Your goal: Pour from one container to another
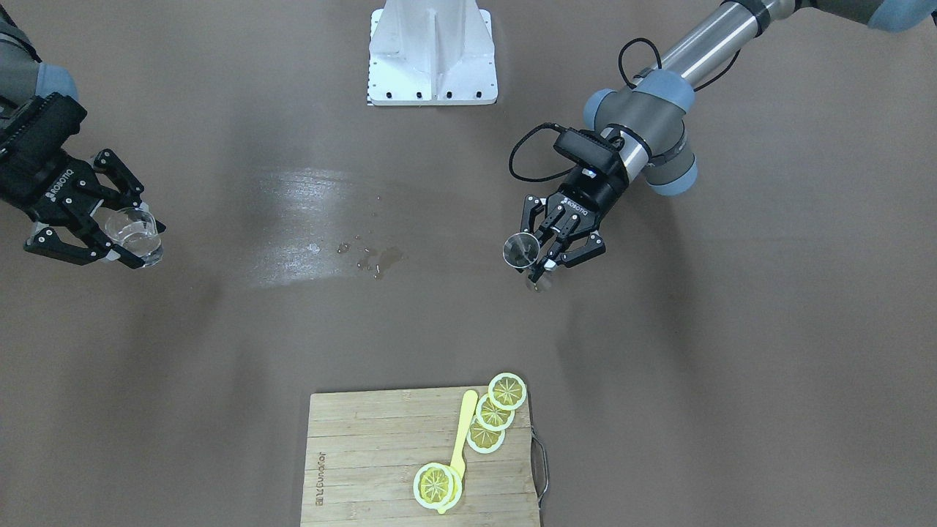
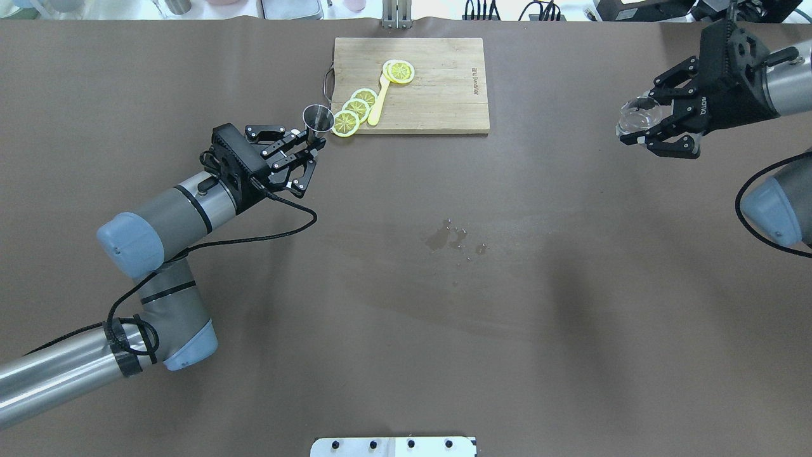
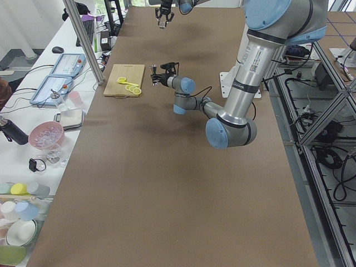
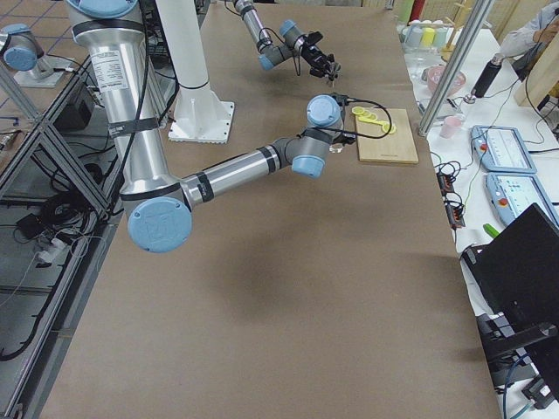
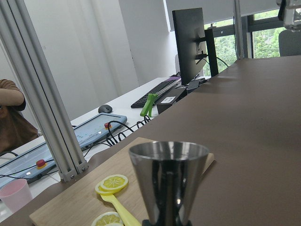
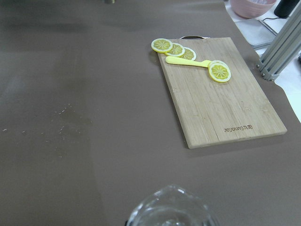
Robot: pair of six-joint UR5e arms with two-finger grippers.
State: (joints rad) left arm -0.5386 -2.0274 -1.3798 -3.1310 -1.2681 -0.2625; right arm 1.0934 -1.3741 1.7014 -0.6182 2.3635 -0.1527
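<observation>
The grey metal jigger (image 2: 317, 119) hangs above the table, upright, with my left gripper (image 2: 309, 141) shut on its lower cone; it fills the left wrist view as jigger (image 5: 168, 181), and the front view shows the jigger (image 1: 522, 251) in the left gripper (image 1: 543, 258). Far across the table, my right gripper (image 2: 642, 131) is shut on the small clear glass (image 2: 636, 117), held tilted in the air. The front view shows that glass (image 1: 136, 233) in the right gripper (image 1: 121, 236); its rim (image 6: 170, 209) shows at the bottom of the right wrist view.
A bamboo cutting board (image 2: 438, 95) at the table's far middle carries lemon slices (image 2: 355, 108) and a yellow utensil (image 2: 379, 101). A small spill of droplets (image 2: 451, 238) lies mid-table. The white robot base (image 1: 432, 55) stands at the near edge.
</observation>
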